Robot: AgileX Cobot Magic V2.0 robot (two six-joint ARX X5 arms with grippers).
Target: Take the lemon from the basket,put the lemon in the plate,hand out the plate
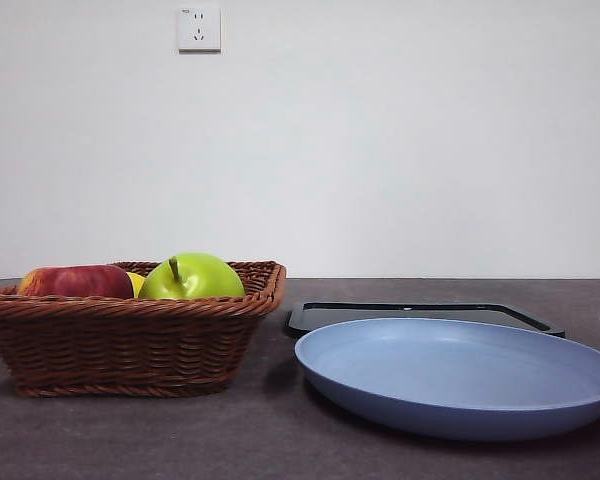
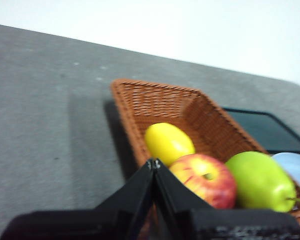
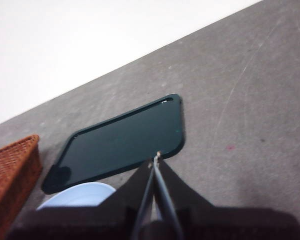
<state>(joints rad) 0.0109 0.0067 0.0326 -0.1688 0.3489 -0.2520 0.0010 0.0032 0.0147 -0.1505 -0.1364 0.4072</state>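
a: three fruits are sitting in the wicker basket point(image 2: 190, 115): the lemon point(image 2: 168, 143), a red apple point(image 2: 205, 179) and a green apple point(image 2: 260, 181). the lemon is lying against the basket's wall, touching the red apple, with the green apple on the far side of that apple.

b: how is it looking to handle?

a: i'm judging it small, light and firm, with a smooth rind that could be slipping a little under hard jaws. it is egg-shaped, so i'd be taking it across the narrow middle, not by the tapered ends. one jaw would be going between the lemon and the basket's wall, the other between the lemon and the red apple, where there is little room.

b: and the claws?

a: the left gripper point(image 2: 154, 162) is held back short of the basket, pointing nearly level towards it, jaws pressed together at the tips and holding nothing. it would be needing to spread before going in.

b: the other one?

a: the right gripper point(image 3: 156, 156) is waiting well short of the black tray point(image 3: 122, 142), jaws also closed and empty. the blue plate point(image 1: 460, 375) is lying bare just beside the basket, in front of that tray.
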